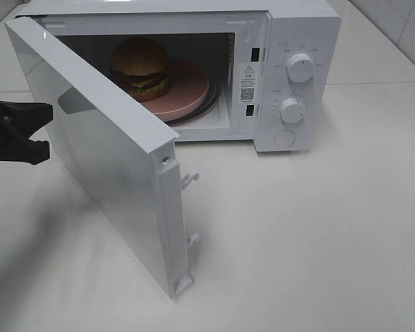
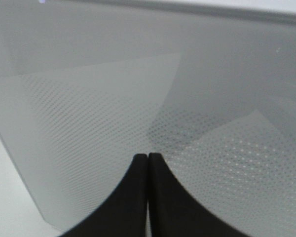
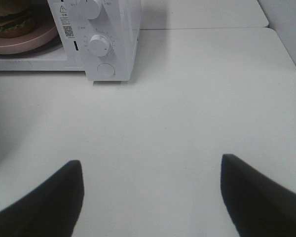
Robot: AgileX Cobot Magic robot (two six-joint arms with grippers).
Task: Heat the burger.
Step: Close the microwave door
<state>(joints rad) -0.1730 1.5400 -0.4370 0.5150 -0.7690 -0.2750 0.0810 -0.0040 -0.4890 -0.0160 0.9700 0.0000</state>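
Inside the microwave (image 1: 306, 31) on a pink plate (image 1: 191, 91), tan-domed burger (image 1: 140, 64); left claw (image 2: 147, 157) clenched, right claw (image 3: 151, 161) released.

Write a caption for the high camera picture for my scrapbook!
Burger sits on a pink plate inside the white microwave, door swung wide open.

Glossy white microwave door (image 1: 104, 155), matt pale table (image 1: 297, 242)
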